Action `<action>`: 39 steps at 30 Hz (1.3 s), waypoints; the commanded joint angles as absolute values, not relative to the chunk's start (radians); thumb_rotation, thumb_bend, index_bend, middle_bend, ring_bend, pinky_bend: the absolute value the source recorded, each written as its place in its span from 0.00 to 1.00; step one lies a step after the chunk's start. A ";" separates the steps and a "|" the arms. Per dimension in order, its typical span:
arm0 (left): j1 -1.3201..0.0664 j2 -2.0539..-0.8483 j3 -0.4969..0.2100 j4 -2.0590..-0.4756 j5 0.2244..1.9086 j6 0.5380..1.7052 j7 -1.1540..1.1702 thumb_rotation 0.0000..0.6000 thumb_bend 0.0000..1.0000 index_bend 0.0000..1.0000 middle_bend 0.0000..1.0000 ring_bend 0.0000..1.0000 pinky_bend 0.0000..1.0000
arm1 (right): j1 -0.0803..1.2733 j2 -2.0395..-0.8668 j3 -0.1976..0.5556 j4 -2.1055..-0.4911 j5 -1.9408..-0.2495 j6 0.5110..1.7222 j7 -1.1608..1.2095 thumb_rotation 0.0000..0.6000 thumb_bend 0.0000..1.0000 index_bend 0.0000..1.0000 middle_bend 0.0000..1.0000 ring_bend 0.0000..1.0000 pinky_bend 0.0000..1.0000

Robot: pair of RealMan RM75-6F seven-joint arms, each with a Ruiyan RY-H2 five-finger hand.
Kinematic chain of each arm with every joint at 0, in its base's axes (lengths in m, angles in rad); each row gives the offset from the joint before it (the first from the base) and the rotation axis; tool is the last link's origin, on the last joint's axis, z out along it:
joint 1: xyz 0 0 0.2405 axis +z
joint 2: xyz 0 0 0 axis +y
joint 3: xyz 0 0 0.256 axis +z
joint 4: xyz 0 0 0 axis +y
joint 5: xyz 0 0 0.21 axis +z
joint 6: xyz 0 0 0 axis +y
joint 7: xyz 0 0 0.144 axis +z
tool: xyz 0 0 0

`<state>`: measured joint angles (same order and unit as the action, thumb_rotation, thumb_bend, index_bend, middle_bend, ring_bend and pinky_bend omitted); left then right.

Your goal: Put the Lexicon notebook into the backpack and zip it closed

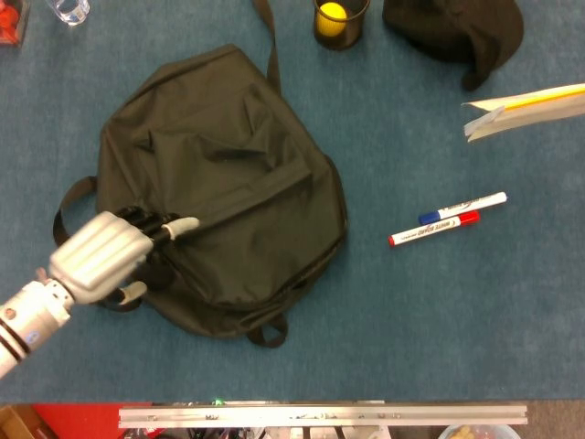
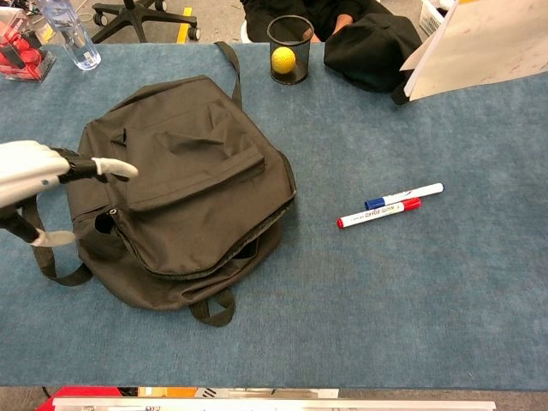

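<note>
Head view shows my left robot hand (image 1: 102, 251) released, fingers spread over the backpack (image 1: 219, 192) at its 8 o'clock edge. I see the notebook (image 2: 484, 43) raised at 2 o'clock; my right robot hand is out of sight.

Both views are evenly and brightly lit from above, with only soft, short shadows under the backpack (image 1: 219, 192) and the two markers (image 2: 390, 205). The dark backpack fabric swallows detail in its folds. The white left hand (image 1: 99, 256) looks slightly washed out and soft-edged. The notebook (image 2: 479, 43) is bright, cut by the frame edge. No strong glare shows.
</note>
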<state>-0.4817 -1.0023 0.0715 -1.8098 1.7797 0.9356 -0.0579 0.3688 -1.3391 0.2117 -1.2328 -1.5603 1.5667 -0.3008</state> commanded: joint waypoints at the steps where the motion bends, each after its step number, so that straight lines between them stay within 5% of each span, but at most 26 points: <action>1: -0.504 -1.042 0.074 -1.808 1.767 0.907 -0.036 1.00 0.21 0.06 0.14 0.19 0.23 | 0.369 -1.339 0.213 -1.233 -1.554 1.561 -0.297 1.00 0.39 0.82 0.64 0.49 0.48; 19: -0.557 -1.201 0.097 -1.782 1.669 0.793 0.126 1.00 0.21 0.00 0.01 0.07 0.19 | 0.359 -1.337 0.204 -1.221 -1.544 1.563 -0.267 1.00 0.39 0.84 0.64 0.49 0.48; 39: -0.541 -1.410 0.083 -1.694 1.607 0.874 0.144 1.00 0.21 0.00 0.00 0.00 0.17 | 0.334 -1.322 0.204 -1.209 -1.520 1.571 -0.224 1.00 0.39 0.85 0.64 0.49 0.48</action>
